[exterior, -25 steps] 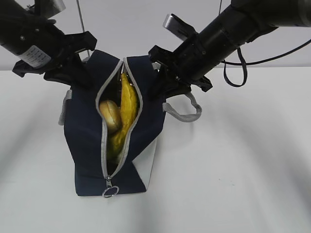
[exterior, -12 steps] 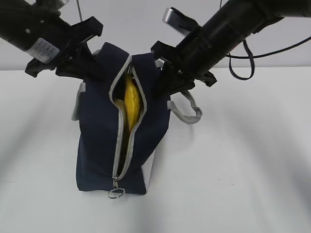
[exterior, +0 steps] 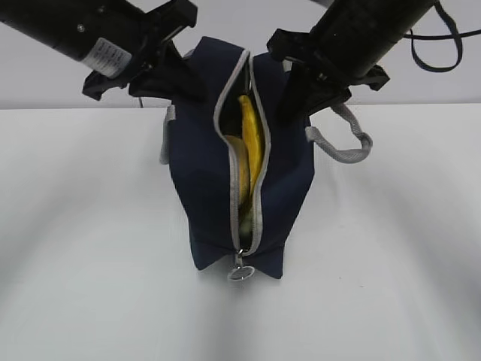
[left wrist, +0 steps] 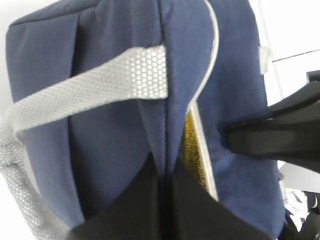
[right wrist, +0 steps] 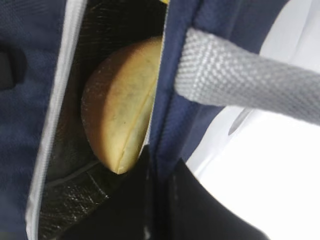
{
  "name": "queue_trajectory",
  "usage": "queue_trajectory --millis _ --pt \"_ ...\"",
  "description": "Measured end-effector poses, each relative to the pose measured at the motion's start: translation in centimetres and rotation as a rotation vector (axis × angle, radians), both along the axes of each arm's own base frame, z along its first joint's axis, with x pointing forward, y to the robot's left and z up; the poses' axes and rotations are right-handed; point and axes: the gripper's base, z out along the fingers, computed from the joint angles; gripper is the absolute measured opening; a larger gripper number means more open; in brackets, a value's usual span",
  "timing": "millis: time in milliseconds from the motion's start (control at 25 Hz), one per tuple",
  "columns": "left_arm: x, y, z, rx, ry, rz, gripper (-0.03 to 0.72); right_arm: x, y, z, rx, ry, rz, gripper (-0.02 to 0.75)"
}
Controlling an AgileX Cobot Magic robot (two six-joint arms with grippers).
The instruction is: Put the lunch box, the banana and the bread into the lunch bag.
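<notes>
Item: large navy-blue fabric lunch bag [exterior: 203, 188] with grey zipper edging, held upright just off the white tabletop [exterior: 391, 263], mouth facing the exterior camera; the zipper is parted along most of its length, and the metal ring pull [exterior: 241, 274] hangs at the bottom.

Contents visible: long yellow banana [exterior: 250, 139], upright in the slot; oval golden-brown bread roll [right wrist: 120, 117] with a pale slash, against the dark lining just inside the bag's edge. The lunch box is not visible in any view; it may lie lower in the bag, but I cannot confirm it.

Left fingers [left wrist: 162, 200]: closed narrowly on a fold of the bag's navy fabric near the top, beside a grey webbing handle [left wrist: 90, 87].

Right fingers [right wrist: 157, 195]: likewise pinched on the bag's opposite upper edge, just below the other grey webbing handle [right wrist: 240, 87].

Stage, as I judge it: packing appears done or nearly so; I am lifting the bag and carrying it to the right with both arms.

Handling advice: keep both pinches on fabric alone and clear of the zipper teeth. Move both arms together and level, so the bag neither twists nor tips and the banana stays in the slot. Settle the base flat on the tabletop before letting go.
</notes>
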Motion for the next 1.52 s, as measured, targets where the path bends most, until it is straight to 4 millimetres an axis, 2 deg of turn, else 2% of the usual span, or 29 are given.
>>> queue_trajectory --millis 240,440,640,1120,1360,1440,1520 --pt "0.5 -2.7 0.5 -0.023 -0.034 -0.048 -0.003 -0.6 -1.2 1.2 -0.093 -0.043 -0.036 -0.011" --pt "1.4 -4.0 -0.7 -0.017 -0.015 -0.066 -0.003 -0.6 -2.0 1.4 -0.182 -0.065 -0.069 -0.011" --pt "2.3 -4.4 -1.5 -0.014 -0.014 -0.050 -0.003 -0.1 -2.1 1.5 -0.189 -0.116 -0.093 -0.012" --pt "3.5 -4.3 -2.7 0.034 -0.064 -0.012 -0.003 2.6 -1.4 -2.3 -0.204 -0.089 -0.108 -0.012" --pt "3.7 -4.2 -3.0 0.058 -0.081 -0.011 -0.003 2.8 -1.4 -2.4 -0.210 -0.096 -0.109 -0.009" --pt "3.7 -4.2 -3.0 0.067 -0.086 -0.013 -0.003 2.8 -1.4 -2.4 -0.210 -0.095 -0.115 0.018" --pt "3.8 -4.1 -3.1 0.088 -0.097 -0.018 0.003 2.8 -1.4 -2.4 -0.206 -0.093 -0.120 0.099"
